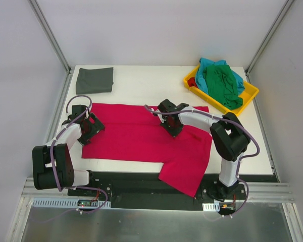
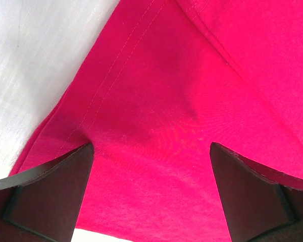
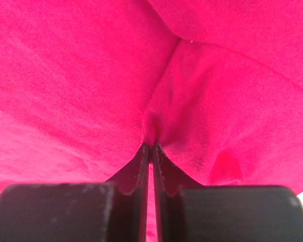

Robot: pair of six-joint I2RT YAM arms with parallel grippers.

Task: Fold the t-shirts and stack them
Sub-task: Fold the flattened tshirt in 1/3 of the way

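On the table (image 1: 141,83), only wrist views showed the right gripper (image 3: 151,146) pinching a crimson t-shirt (image 3: 81,75) fold, the left gripper (image 2: 151,147) gaping wide

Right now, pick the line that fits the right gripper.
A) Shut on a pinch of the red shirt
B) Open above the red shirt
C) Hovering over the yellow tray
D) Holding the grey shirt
A: in the right wrist view the right gripper has its jaws together on a pucker of the red shirt.
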